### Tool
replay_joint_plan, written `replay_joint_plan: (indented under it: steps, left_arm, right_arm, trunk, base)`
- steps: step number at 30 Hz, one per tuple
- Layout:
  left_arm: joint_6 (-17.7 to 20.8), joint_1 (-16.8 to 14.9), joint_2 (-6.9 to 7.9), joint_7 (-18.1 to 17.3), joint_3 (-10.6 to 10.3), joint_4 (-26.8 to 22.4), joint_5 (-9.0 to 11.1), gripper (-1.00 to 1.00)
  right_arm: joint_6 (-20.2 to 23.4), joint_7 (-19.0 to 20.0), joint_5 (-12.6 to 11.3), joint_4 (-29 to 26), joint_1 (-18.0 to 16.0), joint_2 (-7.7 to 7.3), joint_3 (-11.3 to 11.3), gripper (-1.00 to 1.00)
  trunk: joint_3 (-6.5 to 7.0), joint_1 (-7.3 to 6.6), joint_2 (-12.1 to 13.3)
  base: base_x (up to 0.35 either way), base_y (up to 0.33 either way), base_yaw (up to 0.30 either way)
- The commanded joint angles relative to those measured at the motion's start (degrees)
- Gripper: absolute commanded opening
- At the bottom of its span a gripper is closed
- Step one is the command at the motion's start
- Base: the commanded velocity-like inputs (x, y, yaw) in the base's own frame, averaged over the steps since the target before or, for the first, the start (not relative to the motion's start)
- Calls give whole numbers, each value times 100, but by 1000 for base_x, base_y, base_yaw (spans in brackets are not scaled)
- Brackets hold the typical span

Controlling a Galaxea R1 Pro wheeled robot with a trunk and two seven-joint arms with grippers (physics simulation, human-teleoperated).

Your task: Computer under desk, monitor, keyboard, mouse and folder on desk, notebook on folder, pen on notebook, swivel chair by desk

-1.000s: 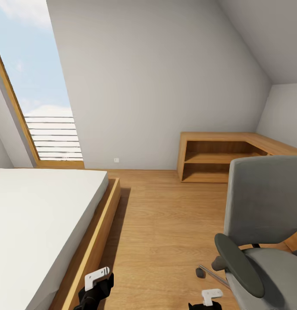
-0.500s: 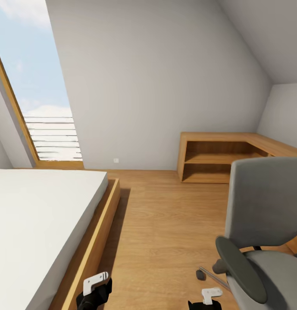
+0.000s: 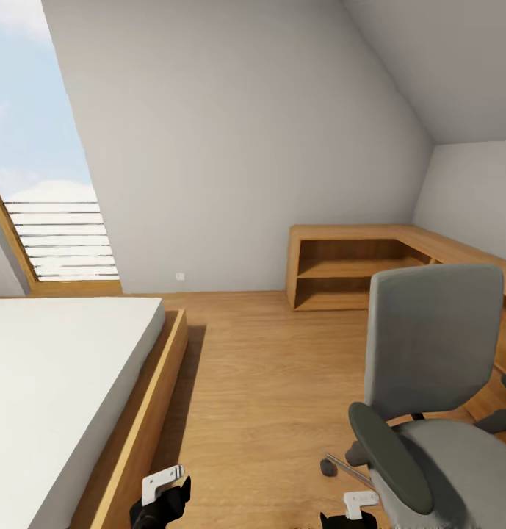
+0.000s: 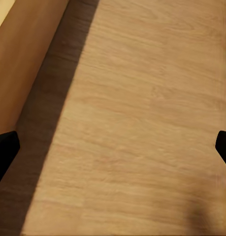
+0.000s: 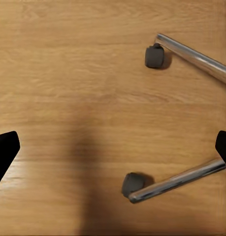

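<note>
Transit phase, judged: approaching swivel chair at right foreground, seat bare, no folder seen. Left gripper and right gripper spread wide, empty, above wood floor. Next: locate desk, folder.

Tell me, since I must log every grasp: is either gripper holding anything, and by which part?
Nothing is held. The left gripper and right gripper are both open over bare wooden floor.

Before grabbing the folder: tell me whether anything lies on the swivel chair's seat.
No: the head view shows the swivel chair with a bare grey seat.
</note>
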Motion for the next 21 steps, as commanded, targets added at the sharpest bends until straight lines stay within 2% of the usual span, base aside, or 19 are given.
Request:
replay_joint_plan:
  steps: [1, 13, 21]
  left_arm:
    - [20, -1, 2, 41, -11, -11, 46, 100]
    - [-5, -1, 9, 41, -11, -18, 46, 100]
    - [-15, -1, 30, 43, -11, -16, 46, 100]
  right_arm:
    - [-22, 1, -60, 8, -5, -3, 44, 100]
    - [-35, 9, -60, 14, -5, -6, 45, 100]
    - [-224, 10, -59, 35, -5, -6, 40, 100]
  trunk:
    - [-6, -1, -3]
    - [-6, -1, -3]
    - [-6, -1, -3]
  base:
    - [3, -1, -253]
    - [15, 0, -232]
    - [278, 0, -32]
